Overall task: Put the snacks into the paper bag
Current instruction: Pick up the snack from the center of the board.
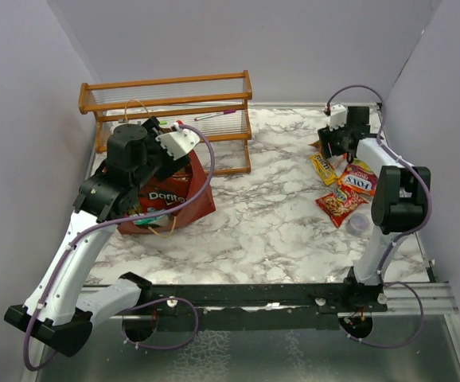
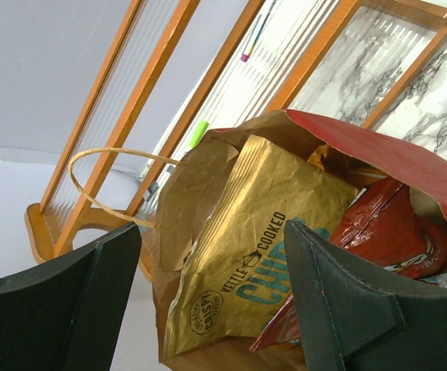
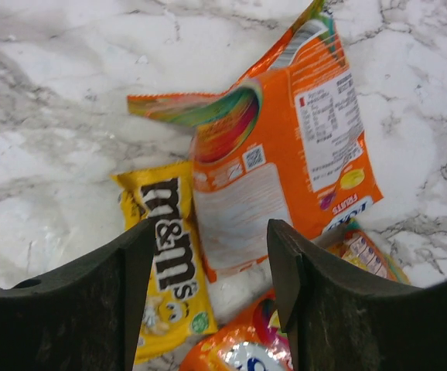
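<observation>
Over by the wooden rack (image 1: 166, 103), the left gripper (image 2: 212, 228) hangs at the mouth of the paper bag (image 2: 378, 151), fingers spread wide and holding nothing. A gold kettle-cooked chips bag (image 2: 239, 255) and a red Doritos bag (image 1: 166, 196) sit inside. Across the marble table (image 1: 270, 215), the right gripper (image 3: 209, 226) is also open and empty, over an orange packet (image 3: 285, 154) and a yellow m&m's packet (image 3: 165, 263).

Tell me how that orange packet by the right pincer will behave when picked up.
The orange packet looks thin and crinkly, its top edge curled, so it will probably flop. Its glossy foil may slip in the right pincer.
</observation>
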Available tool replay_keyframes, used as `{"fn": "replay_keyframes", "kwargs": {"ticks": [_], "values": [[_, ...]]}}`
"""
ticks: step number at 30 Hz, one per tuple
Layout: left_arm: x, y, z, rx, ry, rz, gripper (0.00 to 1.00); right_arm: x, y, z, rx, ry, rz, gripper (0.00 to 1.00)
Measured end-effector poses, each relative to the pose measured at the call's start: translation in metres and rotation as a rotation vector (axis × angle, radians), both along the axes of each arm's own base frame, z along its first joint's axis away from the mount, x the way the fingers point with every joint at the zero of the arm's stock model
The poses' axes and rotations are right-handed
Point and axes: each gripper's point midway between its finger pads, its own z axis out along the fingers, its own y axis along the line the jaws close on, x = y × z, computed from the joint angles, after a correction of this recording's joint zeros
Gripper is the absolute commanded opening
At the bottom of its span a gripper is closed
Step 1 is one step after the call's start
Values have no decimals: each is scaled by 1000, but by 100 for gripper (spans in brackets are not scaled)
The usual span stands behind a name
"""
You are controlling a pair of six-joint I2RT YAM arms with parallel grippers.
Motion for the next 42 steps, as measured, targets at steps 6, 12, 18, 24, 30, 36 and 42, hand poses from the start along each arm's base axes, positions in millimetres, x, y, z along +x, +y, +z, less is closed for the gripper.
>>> {"fn": "replay_keyframes", "kwargs": {"ticks": [6,12,18,24,30,36,42], "values": [[-1,-2,1,-5,-1,-13,77,26,-5,-13,-51,6,-14,55],[-4,-1,3,-9,-10,-13,77,35,-4,-32,-90,42,-20,45],[-4,-1,1,-9,-5,-17,77,35,-8,-34,-121,44,-26,23],[-4,-4,0,-13,-1,-28,77,34,-9,-34,-131,47,-23,2],[-5,-4,3,-20,-13,-31,78,34,-9,-32,-129,48,-20,1],[-3,-5,6,-30,-25,-32,78,25,-2,-16,-102,50,2,1],[-2,-11,8,-52,-29,-50,80,15,11,41,-45,-32,49,1]]}}
